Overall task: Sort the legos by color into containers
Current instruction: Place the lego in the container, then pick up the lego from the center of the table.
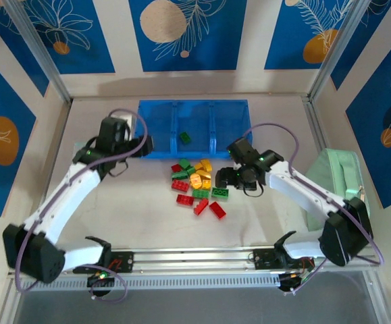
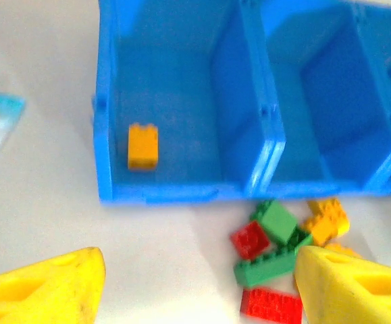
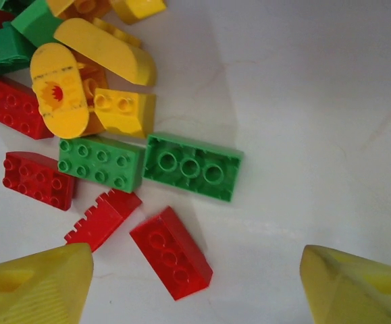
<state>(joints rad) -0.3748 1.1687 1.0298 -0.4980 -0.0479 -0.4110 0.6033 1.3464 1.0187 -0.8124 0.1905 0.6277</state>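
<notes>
The legos [image 1: 196, 185] lie in a loose heap of red, green and yellow-orange on the white table [image 1: 114, 216], just off the blue tray's [image 1: 156, 111] near wall, before its middle and right compartments. Two bricks are inside the tray: a green brick [image 1: 184, 138] in the middle compartment and an orange brick [image 2: 142, 145] in the left one, close to that compartment's near-left corner.

In the right wrist view, the heap's edge farthest from the tray shows a green eight-stud brick [image 3: 100, 163] touching a green three-hole brick [image 3: 192, 165], with a red brick [image 3: 171, 252] lying apart from them.

The right gripper [image 1: 227, 163] hangs over the heap's right side, just short of the tray's right compartment. Its yellow fingers [image 3: 36, 287] are spread wide and hold nothing. The right arm is folded at the elbow, far from the tray, and its forearm slants back toward the tray.

The left gripper [image 1: 144, 145] sits at the tray's near-left corner. Its fingers [image 2: 43, 290] are also wide apart and empty. The left arm stretches in a long diagonal toward that corner, and its wrist turns the gripper across the tray's near wall.

A mint-green case [image 1: 333, 179] lies well off the tray's right end.
</notes>
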